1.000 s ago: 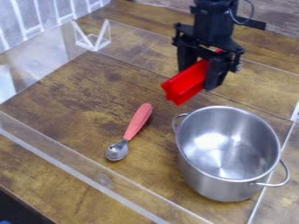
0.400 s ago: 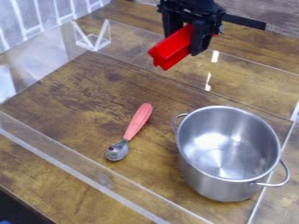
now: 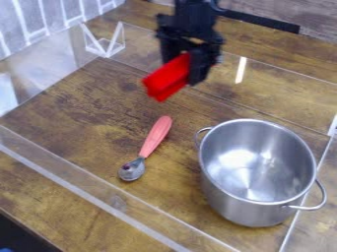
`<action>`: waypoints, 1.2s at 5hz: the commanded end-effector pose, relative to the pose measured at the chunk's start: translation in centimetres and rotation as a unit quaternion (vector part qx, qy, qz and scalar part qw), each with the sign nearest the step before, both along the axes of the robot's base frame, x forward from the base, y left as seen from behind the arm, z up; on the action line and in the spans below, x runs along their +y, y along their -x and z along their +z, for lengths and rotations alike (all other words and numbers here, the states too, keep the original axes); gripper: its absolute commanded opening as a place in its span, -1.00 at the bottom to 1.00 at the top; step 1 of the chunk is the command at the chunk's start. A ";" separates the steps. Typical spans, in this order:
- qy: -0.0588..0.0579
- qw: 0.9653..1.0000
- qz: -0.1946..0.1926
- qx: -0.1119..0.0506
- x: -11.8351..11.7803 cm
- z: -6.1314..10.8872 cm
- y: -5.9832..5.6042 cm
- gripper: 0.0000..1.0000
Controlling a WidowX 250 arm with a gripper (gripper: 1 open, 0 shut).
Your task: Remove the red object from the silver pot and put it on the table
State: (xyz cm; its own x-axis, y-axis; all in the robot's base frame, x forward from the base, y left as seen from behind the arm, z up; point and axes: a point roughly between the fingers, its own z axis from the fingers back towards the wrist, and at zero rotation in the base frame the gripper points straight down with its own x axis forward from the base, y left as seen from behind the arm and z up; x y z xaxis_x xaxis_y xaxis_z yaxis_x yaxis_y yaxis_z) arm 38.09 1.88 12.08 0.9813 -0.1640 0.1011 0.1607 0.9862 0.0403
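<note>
We see one spoon (image 3: 146,147) with a pinkish handle lying on the table (image 3: 79,113), left of the one silver pot (image 3: 259,169), and clear acrylic walls (image 3: 53,69) around the edges. Nothing stands below the arm. The gripper (image 3: 184,65) points down, its jaws closed on the one red object (image 3: 168,77), which hangs tilted from the gripper, above the wood, well apart from the pot.
</note>
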 end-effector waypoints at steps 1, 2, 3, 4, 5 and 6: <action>-0.008 0.999 0.009 -0.035 4.7 1.4 2.2 -1.00; -0.009 0.997 0.075 -0.032 7.4 0.5 4.1 -1.00; -0.007 0.990 0.135 -0.031 8.7 -0.7 4.7 -1.00; -0.001 0.988 0.155 -0.024 9.3 -2.6 5.5 -1.00; 0.010 0.986 0.162 -0.019 9.4 -4.1 6.0 -1.00; 0.020 0.989 0.147 -0.016 9.9 -4.8 6.0 -1.00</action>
State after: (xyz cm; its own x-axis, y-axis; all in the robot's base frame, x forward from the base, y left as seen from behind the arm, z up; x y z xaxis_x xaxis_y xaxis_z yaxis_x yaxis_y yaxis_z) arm 31.97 11.28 5.91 0.9873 0.1319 0.0888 -0.1315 0.9913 -0.0098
